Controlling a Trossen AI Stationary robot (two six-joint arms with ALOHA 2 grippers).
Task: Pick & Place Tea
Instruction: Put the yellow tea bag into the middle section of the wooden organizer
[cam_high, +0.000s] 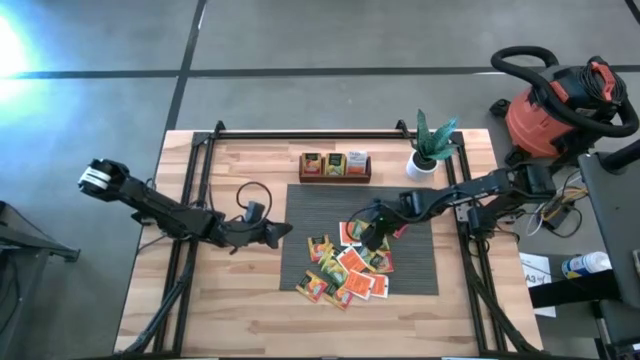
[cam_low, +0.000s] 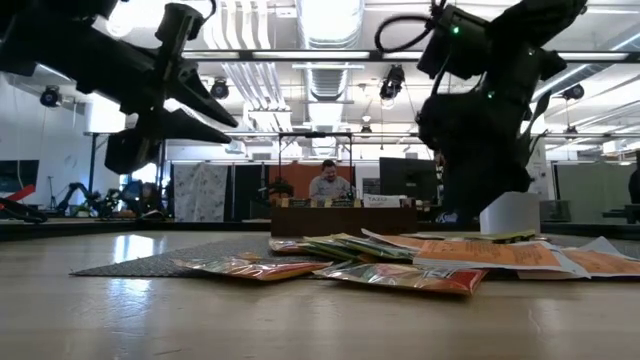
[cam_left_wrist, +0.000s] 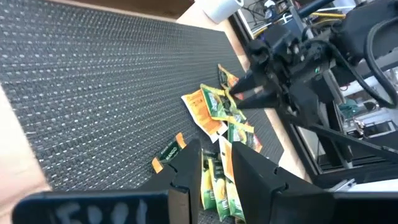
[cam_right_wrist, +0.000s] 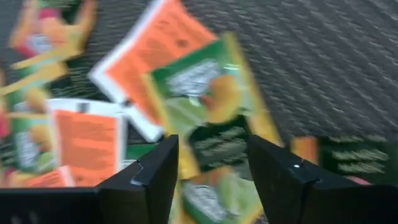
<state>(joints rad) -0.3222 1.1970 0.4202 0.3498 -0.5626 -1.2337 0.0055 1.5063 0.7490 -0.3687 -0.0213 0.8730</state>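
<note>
from above, my right gripper (cam_high: 372, 236) hangs over the tea (cam_high: 345, 270), heaped on the grey mat (cam_high: 420, 250) toward five o'clock. my left gripper (cam_high: 280, 232) waits at nine o'clock, off the mat. low down, sachets lie flat. right wrist: fingers parted, nothing held. left wrist: fingers (cam_left_wrist: 186, 171) apart, empty.

Open-plan lab/workshop: exposed ceiling ducts (cam_low: 250, 30), shop vac (cam_high: 560, 105) at 2 o'clock, person (cam_low: 328, 182) at desk behind.
</note>
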